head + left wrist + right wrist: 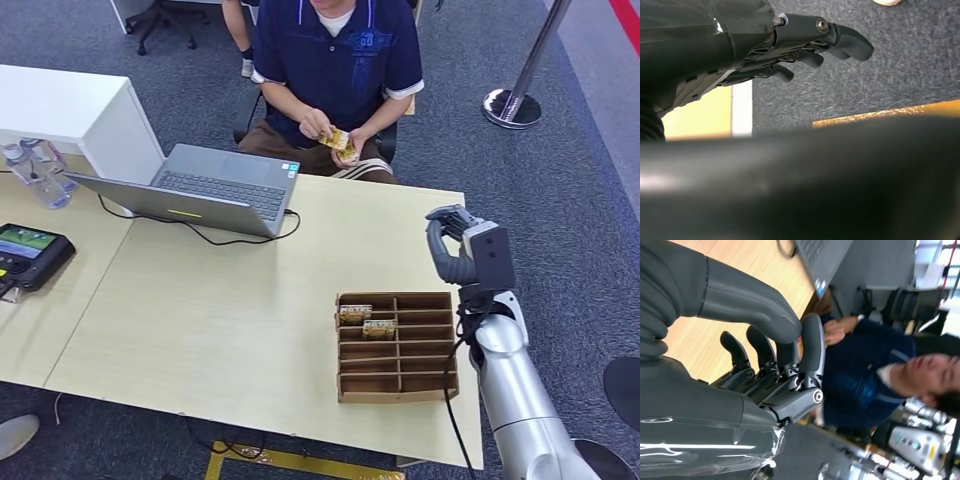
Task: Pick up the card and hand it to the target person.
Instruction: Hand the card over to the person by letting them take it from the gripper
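Note:
A seated person in a dark blue shirt (337,50) holds a yellow card (336,141) in both hands at the table's far edge. My right hand (453,240) is raised over the table's right edge, well short of the person; its fingers (764,347) are half bent with nothing between them and the thumb (753,302). Two more cards (355,313) (379,328) lie in the upper left slots of the brown divided box (423,390). My left hand (806,45) hangs over grey carpet with its fingers stretched out and empty.
An open laptop (204,188) with a black cable sits at the table's far left. A dark tablet device (30,255) and a clear bottle (38,170) are on the neighbouring table. A stanchion base (512,108) stands on the carpet at the right.

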Robot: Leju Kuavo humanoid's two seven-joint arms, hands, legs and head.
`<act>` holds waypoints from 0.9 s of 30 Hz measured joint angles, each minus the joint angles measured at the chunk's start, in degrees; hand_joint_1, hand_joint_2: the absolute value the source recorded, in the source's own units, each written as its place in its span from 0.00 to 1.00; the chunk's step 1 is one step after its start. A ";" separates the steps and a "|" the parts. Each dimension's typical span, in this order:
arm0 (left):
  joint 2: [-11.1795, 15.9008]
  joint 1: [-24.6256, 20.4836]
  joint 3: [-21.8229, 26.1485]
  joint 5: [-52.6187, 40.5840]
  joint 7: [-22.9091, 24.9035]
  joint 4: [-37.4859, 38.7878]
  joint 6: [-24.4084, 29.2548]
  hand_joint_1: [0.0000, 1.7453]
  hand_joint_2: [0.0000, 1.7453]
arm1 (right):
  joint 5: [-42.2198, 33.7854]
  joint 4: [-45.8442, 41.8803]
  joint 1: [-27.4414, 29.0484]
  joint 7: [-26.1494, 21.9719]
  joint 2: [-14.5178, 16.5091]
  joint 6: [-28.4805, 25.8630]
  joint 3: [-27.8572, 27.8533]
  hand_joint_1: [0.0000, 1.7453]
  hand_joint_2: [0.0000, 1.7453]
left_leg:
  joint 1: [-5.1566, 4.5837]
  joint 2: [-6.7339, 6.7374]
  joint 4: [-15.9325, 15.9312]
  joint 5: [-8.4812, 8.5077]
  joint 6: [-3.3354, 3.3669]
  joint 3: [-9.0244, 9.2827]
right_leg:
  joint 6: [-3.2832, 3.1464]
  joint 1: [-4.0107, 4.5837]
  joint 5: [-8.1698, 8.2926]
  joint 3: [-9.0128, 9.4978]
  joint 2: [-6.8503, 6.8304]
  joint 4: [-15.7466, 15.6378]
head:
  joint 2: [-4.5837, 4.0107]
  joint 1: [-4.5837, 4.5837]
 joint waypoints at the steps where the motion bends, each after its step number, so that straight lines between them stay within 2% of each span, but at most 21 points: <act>1: 0.00 0.05 0.01 0.01 0.00 0.00 0.04 0.00 0.00 | 0.12 0.00 0.43 -0.39 -0.41 0.11 -1.53 0.88 1.00 | 0.00 0.01 0.00 0.00 0.00 0.00 | 0.00 0.00 0.00 0.00 0.01 0.00 | 0.00 -0.01; 6: -0.04 0.06 0.01 0.05 0.00 0.00 0.18 0.00 0.00 | 1.13 -0.02 1.49 -0.47 -1.13 -0.25 -5.49 0.90 1.00 | 0.03 0.04 0.00 0.00 0.00 0.05 | -0.01 0.03 0.00 -0.02 0.05 0.01 | 0.00 -0.02; 11: -0.07 0.08 0.04 0.23 -0.31 0.00 0.37 0.00 0.00 | 1.00 1.59 2.28 0.17 -2.25 -7.27 -11.21 0.88 1.00 | 0.03 -0.06 0.00 0.00 0.00 0.04 | -0.01 0.03 -0.01 0.00 -0.07 0.02 | 0.00 -0.02; 14: -0.07 0.10 0.05 0.01 -0.47 0.00 0.37 0.00 0.00 | 0.45 7.72 2.40 -2.04 -4.49 -10.74 -18.22 0.87 1.00 | 0.01 -0.12 0.02 0.00 0.01 0.00 | 0.00 0.01 0.00 0.04 -0.12 -0.02 | 0.00 0.00; 19: -0.07 0.07 0.03 -0.70 -0.49 0.00 0.34 0.00 0.00 | -0.37 23.99 3.21 -2.87 -8.63 -13.10 -28.69 0.87 1.00 | -0.01 -0.19 0.08 -0.05 0.08 -0.06 | 0.02 0.00 0.00 0.04 -0.19 -0.07 | 0.00 0.01; 22: -0.07 0.01 0.03 -1.13 -0.50 0.00 0.27 0.00 0.00 | -0.12 31.76 4.44 0.44 -10.05 -14.25 -32.38 0.87 1.00 | 0.01 -0.19 0.08 -0.08 0.11 -0.05 | 0.02 0.02 -0.02 0.00 -0.18 -0.07 | 0.00 -0.01; 27: -0.16 -0.03 -0.02 -1.80 -1.12 0.00 -0.25 0.00 0.00 | -0.11 40.91 8.12 9.32 -10.68 -14.55 -36.16 0.70 1.00 | 0.07 -0.22 0.05 -0.08 0.11 -0.06 | -0.01 0.08 -0.06 0.00 -0.21 -0.05 | 0.00 -0.01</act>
